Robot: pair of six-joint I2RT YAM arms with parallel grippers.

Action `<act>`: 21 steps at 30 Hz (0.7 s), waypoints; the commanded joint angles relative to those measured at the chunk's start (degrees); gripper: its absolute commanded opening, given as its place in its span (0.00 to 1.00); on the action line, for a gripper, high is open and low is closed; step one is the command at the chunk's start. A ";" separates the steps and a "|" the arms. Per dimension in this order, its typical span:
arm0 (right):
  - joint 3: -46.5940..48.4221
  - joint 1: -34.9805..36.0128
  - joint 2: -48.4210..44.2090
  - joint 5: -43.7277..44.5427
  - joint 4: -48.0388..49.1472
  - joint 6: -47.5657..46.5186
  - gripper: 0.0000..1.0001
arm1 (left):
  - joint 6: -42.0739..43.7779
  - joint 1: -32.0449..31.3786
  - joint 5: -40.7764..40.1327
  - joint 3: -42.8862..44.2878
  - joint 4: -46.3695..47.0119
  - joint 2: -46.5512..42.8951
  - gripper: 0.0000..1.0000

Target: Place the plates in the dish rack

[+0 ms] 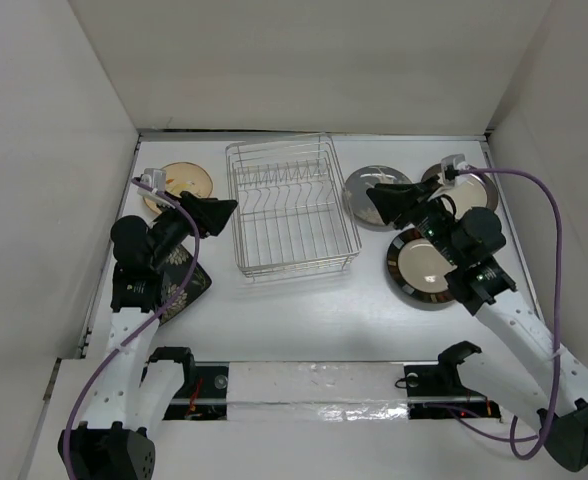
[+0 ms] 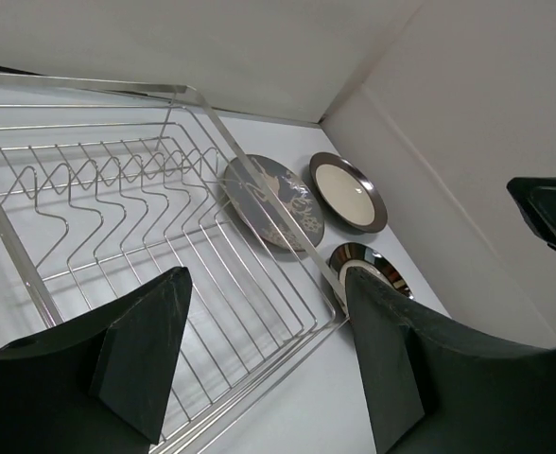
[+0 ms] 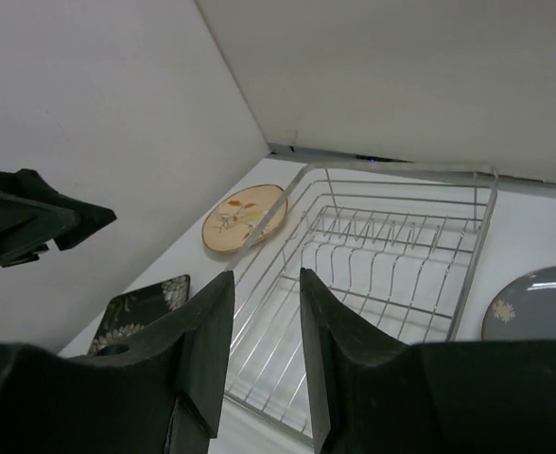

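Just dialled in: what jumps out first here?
The silver wire dish rack stands central, no plate in its slots. Plates lie flat either side: a tan plate and a dark floral plate on the left; a grey branch-pattern plate, a grey-rimmed plate and a black-rimmed plate on the right. The left gripper and right gripper hover open, empty.

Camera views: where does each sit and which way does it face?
Top external: above and behind the bases, looking down; both arms show, left gripper and right gripper flanking the dish rack.
Left wrist: on the left arm, facing right across the rack to the grey plate; own fingers below.
Right wrist: on the right arm, facing left across the rack to the tan plate; own fingers below.
All three share the rack.
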 commanded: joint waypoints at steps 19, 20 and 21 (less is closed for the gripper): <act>24.13 38.04 37.32 13.64 -5.48 2.01 0.00 | -4.12 -1.04 1.92 4.91 8.52 -10.01 0.00; 25.54 40.14 41.69 13.82 -6.09 2.28 0.01 | -4.12 -1.05 1.22 6.39 7.39 -10.45 0.00; 27.21 41.11 43.91 13.56 -6.53 2.37 0.02 | -3.85 -1.57 0.08 7.36 6.77 -10.89 0.00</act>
